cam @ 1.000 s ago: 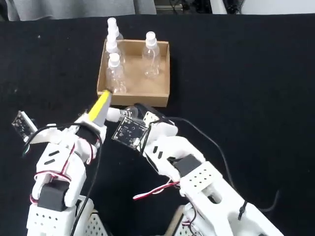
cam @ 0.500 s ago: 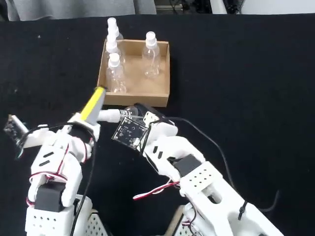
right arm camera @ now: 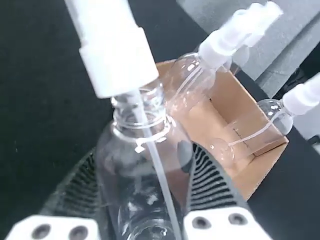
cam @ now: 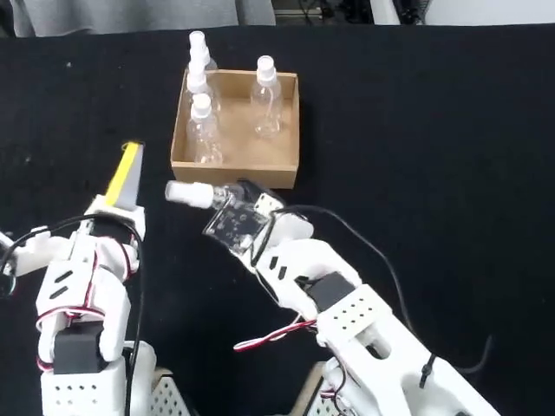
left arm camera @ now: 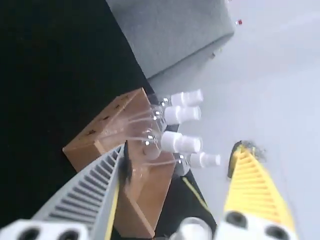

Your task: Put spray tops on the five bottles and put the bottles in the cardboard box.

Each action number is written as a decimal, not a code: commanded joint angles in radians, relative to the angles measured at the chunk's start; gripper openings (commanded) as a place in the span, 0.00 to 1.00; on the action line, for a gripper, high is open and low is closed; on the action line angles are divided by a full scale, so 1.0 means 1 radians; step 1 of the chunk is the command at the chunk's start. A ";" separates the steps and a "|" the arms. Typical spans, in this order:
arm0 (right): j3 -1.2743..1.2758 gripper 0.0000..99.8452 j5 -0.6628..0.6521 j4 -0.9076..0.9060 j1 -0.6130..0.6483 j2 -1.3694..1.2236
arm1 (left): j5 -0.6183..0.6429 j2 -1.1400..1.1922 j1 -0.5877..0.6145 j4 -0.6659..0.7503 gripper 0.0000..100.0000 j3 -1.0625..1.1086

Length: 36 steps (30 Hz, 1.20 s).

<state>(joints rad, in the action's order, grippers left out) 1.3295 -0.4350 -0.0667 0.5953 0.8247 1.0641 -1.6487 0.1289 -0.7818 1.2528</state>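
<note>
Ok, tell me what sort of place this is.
Likely a robotics lab test bench: two white arms side by side at a black-covered table, loose cabling, and a cardboard box of spray bottles.

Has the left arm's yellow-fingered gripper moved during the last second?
Yes. In the high view the left gripper has swung away from the front corner of the brown cardboard box, which it almost touched a second ago, toward the picture's left edge.
</note>
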 commanded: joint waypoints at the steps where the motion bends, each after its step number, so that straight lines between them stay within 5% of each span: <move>1: -0.004 0.05 0.086 0.061 0.020 0.041 | 0.006 -0.009 0.053 0.018 0.31 -0.050; 17: 0.016 0.04 0.120 0.132 0.040 0.041 | -0.107 -0.009 0.051 0.021 0.31 0.073; 30: 0.031 0.04 0.120 0.129 0.078 0.036 | -0.204 -0.009 -0.116 0.012 0.31 0.107; 36: 0.033 0.04 0.117 0.126 0.078 0.033 | -0.253 -0.009 -0.202 -0.107 0.31 0.062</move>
<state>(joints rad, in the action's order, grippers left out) 1.3663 -0.3245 0.0345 0.6567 0.8247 0.8477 -1.6487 -0.0046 -0.8293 1.3740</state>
